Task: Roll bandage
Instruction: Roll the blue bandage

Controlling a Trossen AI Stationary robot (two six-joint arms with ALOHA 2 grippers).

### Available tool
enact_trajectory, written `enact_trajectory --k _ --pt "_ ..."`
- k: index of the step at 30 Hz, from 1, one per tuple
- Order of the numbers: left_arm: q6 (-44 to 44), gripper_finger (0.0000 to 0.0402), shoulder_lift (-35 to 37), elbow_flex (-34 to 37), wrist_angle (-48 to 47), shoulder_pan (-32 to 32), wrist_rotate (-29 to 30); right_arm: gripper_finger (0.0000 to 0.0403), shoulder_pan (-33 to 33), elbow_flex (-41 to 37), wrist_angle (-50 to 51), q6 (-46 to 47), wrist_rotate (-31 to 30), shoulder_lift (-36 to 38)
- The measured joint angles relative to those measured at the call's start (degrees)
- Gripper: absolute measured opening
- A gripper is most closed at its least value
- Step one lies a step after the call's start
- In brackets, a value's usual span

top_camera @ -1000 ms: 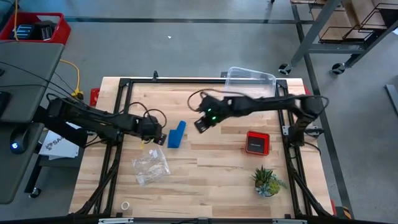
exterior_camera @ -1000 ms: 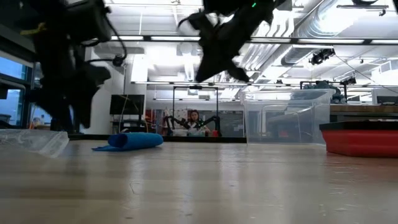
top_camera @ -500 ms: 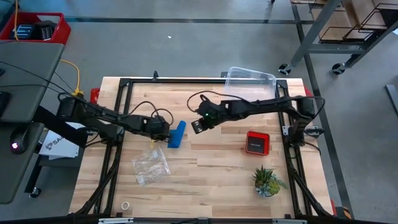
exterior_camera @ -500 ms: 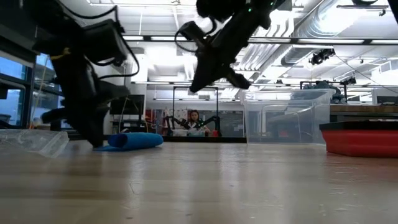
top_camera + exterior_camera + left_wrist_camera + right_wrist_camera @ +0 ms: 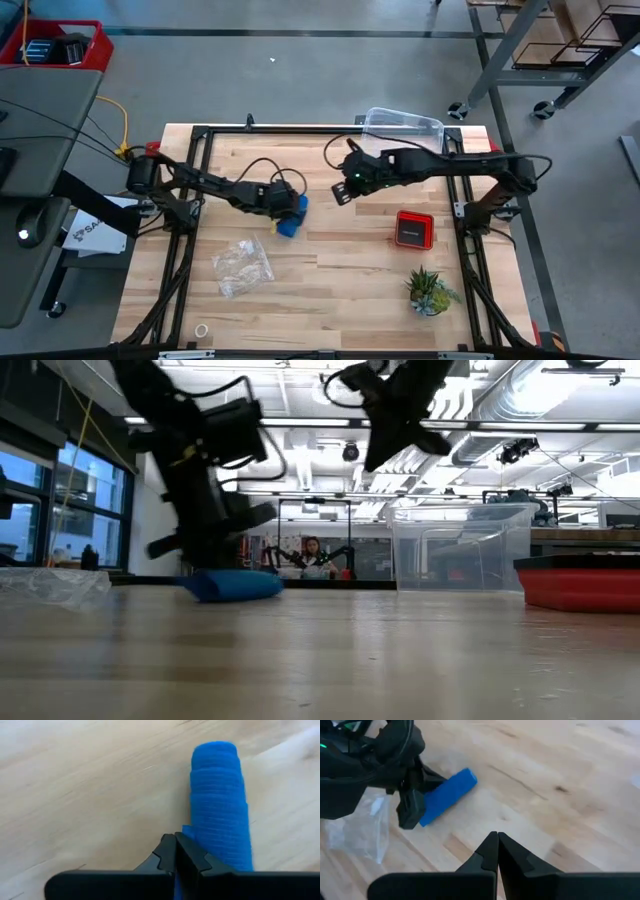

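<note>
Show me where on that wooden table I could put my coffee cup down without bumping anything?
Bare wood lies along the near edge between the clear plastic bag and the small plant, and in the middle between the bandage and the red device. It is crowded around the bandage, where the left gripper works, with the right gripper close by.

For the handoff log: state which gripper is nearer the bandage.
Left. The left gripper sits right at the bandage, fingers shut; the right gripper hangs off to its side, raised above the table.
</note>
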State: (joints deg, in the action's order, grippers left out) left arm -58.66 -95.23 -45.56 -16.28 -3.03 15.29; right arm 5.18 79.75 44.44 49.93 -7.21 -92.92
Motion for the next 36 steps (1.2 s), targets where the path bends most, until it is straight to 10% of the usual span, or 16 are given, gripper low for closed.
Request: enact_trajectory --k 20,36 --pt "5.3 0.0 3.4 -11.5 -2.8 2.1 1.1 0.0 -1.1 0.0 14.1 -1.4 -1.7 3.4" --pt "8.0 0.0 -2.7 -11.4 0.6 5.1 -9.3 0.0 -1.9 0.0 19.2 -3.5 1.6 3.4"
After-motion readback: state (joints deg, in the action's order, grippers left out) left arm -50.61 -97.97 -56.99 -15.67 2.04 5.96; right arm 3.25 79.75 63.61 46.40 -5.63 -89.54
